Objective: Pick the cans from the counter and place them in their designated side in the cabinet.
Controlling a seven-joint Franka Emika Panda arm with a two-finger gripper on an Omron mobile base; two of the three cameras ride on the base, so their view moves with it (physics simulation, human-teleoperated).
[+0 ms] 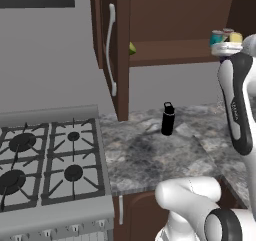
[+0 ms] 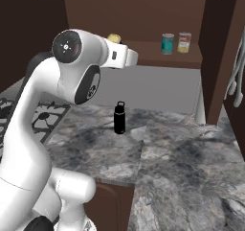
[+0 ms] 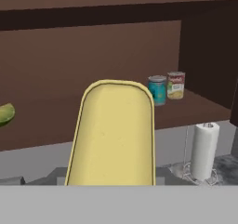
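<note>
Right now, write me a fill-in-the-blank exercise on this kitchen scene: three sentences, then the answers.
1. The small teal can stands on the ___ inside the dark brown wall cabinet.
2. The tall black bottle stands upright on the grey-and-white marbled stone ___.
3. The short can that the robot holds has a ___ top.

Missing words: shelf; counter; yellow.

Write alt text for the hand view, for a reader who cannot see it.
A yellow-topped can, held close in the shut gripper, fills the foreground, facing the open dark brown cabinet. On the shelf to the right stand a teal can and a pale can with a red-and-yellow label side by side; a green object shows at the left edge, and a paper towel roll stands below.
</note>
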